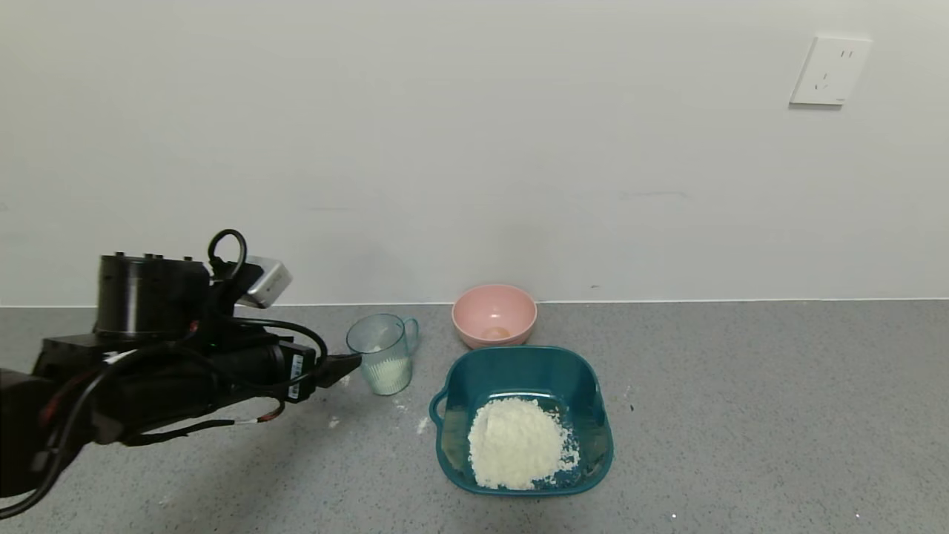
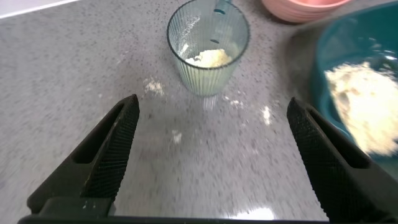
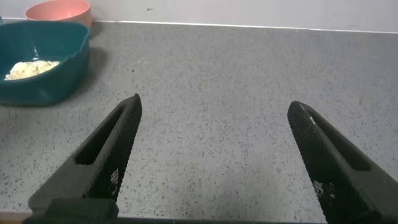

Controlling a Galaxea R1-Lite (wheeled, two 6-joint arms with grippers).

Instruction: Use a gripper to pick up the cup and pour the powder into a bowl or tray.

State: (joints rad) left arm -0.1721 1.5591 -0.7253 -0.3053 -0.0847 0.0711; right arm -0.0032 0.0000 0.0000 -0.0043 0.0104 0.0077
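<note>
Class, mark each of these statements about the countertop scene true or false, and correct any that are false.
1. The cup stands upright on the counter. True.
2. The left gripper is shut on the cup. False: its fingers are spread open and the cup stands free ahead of them.
3. The teal basin holds a heap of white powder. True.
4. The cup is completely empty. False: a little powder lies in its bottom.
5. The pink bowl sits inside the basin. False: it stands behind it, near the wall.
</note>
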